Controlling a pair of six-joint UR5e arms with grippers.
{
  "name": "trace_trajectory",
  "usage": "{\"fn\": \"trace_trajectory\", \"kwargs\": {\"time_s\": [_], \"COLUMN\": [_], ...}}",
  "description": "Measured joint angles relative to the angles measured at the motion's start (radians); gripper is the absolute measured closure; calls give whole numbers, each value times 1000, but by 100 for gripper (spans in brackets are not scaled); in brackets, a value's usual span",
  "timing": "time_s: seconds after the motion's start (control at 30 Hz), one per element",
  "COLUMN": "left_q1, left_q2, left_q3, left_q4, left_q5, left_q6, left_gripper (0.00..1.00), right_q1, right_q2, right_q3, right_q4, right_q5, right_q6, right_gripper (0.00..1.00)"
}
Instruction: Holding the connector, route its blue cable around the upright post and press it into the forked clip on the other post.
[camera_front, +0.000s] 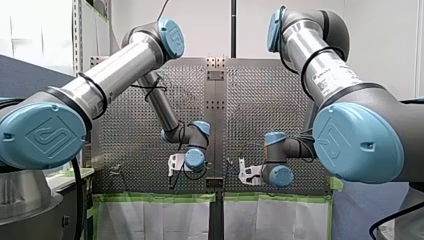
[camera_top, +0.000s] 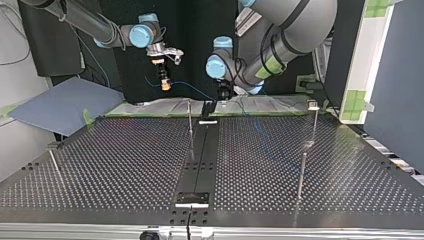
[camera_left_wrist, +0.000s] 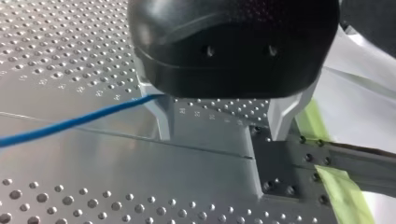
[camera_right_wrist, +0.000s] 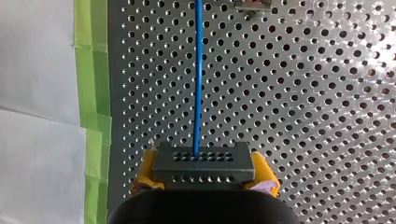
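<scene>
Connector (camera_right_wrist: 204, 162) clamped between yellow pads of right claw (camera_right_wrist: 204, 173), raised above perforated surface (camera_right_wrist: 303, 93). Blue cable (camera_right_wrist: 198, 74) runs straight ahead from it. Left claw (camera_left_wrist: 220, 119) spread wide, empty, cable just beside one finger. Judged early: cable not yet round upright post (camera_top: 190, 124), clip pressing not yet done.

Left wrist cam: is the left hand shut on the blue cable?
No, the left hand is open, its fingers wide apart, and the blue cable only reaches one finger.
</scene>
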Motion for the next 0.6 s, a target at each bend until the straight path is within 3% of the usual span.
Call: {"fn": "trace_trajectory", "kwargs": {"time_s": [0.33, 0.6], "left_q1": [-8, -14], "left_q2": [-41, -62], "left_q3": [40, 54], "left_q4": [-30, -19], "left_q5": [27, 33], "left_q6": [-31, -36], "left_gripper": [0, 0], "right_q1": [0, 0], "right_q2": [0, 0], "right_q3": [0, 0], "right_q4": [-3, -3], "right_q5": [-3, -5], "right_q6": [4, 6], "right_gripper": [100, 100]}}
